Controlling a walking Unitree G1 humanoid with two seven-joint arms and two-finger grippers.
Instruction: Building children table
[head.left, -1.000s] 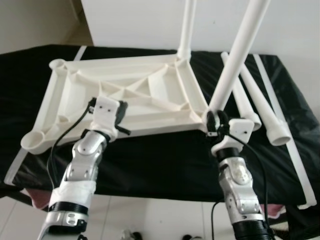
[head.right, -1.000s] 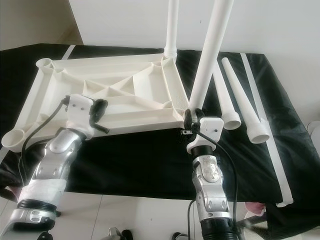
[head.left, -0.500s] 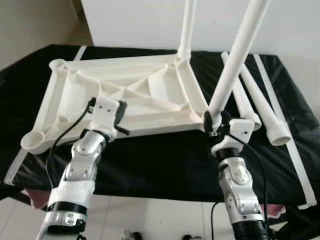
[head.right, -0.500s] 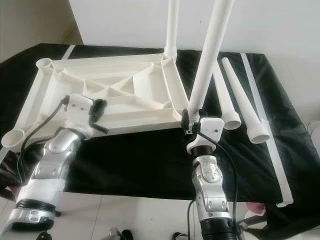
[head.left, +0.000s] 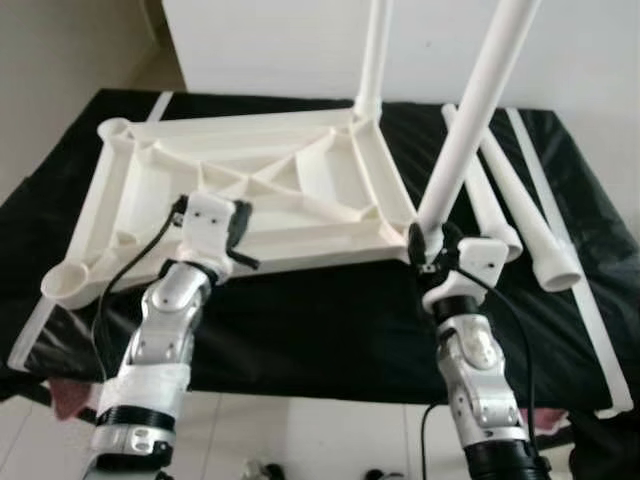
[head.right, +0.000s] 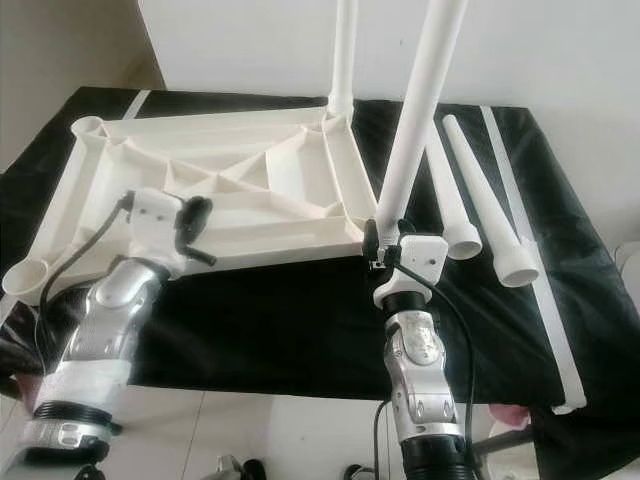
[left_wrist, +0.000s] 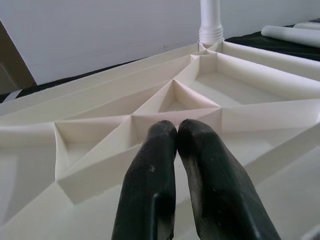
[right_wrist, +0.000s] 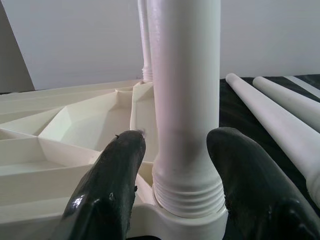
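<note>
I am partway through fitting the legs to the children's table: its white ribbed top (head.left: 250, 200) lies upside down on the black-covered tabletop (head.left: 330, 320), with one leg (head.left: 374, 60) already standing in the far right corner socket and a second leg (head.left: 470, 120) standing in the near right corner socket. My right hand (right_wrist: 172, 170) is at the foot of that second leg, its two black fingers (right_wrist: 107, 195) spread to either side of the threaded collar; in the right wrist view there is a gap between each pad and the plastic, so I judge it open around the leg, not clamped on it. The leg leans a little, and I cannot tell whether its thread is fully home. My left hand (left_wrist: 176, 135) has its fingers pressed together with nothing between them, resting over the ribs on the near left part of the underside, seemingly to steady the top. Two more loose legs (head.left: 520, 190) lie side by side on the cloth to the right, and the two sockets (head.left: 70, 283) on the left are empty. Next I would close on the collar, check the leg is seated and straight, then let go and reach for one of the lying legs.
</note>
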